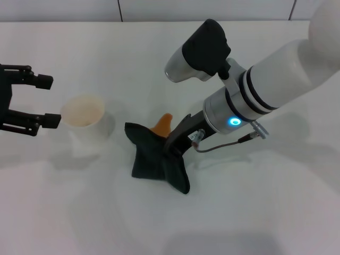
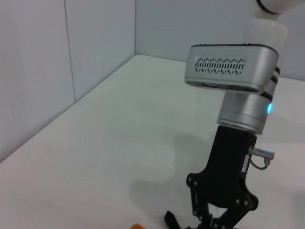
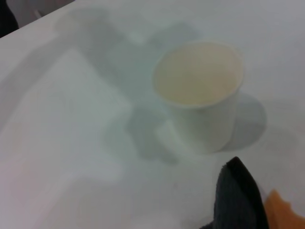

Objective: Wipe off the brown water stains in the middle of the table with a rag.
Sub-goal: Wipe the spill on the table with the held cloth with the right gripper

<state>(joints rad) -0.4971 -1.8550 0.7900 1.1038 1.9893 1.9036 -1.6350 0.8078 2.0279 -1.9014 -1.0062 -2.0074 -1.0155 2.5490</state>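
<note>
Under right gripper: we see the rag (image 1: 156, 158) lying crumpled on the table (image 1: 265, 212), dark and folded, pointed corners sticking out.
right gripper (image 1: 172, 149): pinched shut on the rag's middle.
rag axis: long axis runs from the corner on the cup side of the gripper, far from the robot, to the pointed corner just past the gripper toward the robot; that near corner points at the table's front edge.
brown water stains (image 1: 162, 124): small orange blotch just beyond the gripper, away from the robot; it touches the rag's far edge, part of it under the cloth, pointed lobe aimed away from the robot.
cup (image 1: 83, 120): pale, upright, mouth up, well off to the gripper's left, apart from the rag.
left gripper (image 1: 45, 101): jaws spread wide, holding nothing, fingertips well above the cup rim's height.
open room: bare tabletop on the gripper's right and toward the robot; far table edge meets the wall (image 1: 159, 9).
</note>
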